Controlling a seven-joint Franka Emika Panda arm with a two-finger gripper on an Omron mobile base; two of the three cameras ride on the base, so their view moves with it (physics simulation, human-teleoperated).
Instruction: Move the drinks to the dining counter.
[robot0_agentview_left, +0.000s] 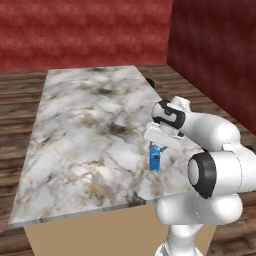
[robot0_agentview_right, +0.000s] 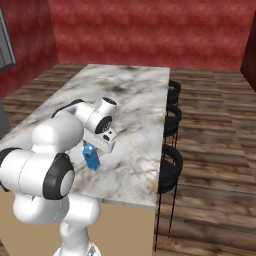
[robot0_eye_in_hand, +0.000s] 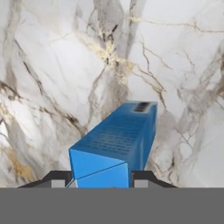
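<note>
The long rectangular dining counter (robot0_agentview_left: 75, 145) has a polished white-grey marble top threaded with dark and gold veins, set on a plain tan base, and stands on a brown plank floor (robot0_agentview_right: 215, 150) before mottled red walls (robot0_agentview_left: 85, 30). The white glossy robot arm (robot0_agentview_left: 215, 165) with dark joints reaches over the counter's near right part. Its gripper (robot0_agentview_left: 156, 150) is clenched on the top of the slim blue carton (robot0_agentview_left: 155, 159), a smooth box-shaped drink that hangs upright at the marble surface; whether its base touches cannot be told. The right base view adds three black round-backed stools (robot0_agentview_right: 172, 125) along the counter's right side. The hand view shows the carton (robot0_eye_in_hand: 118, 148) lengthwise between the dark fingertips (robot0_eye_in_hand: 59, 178), with fine print on its face
</note>
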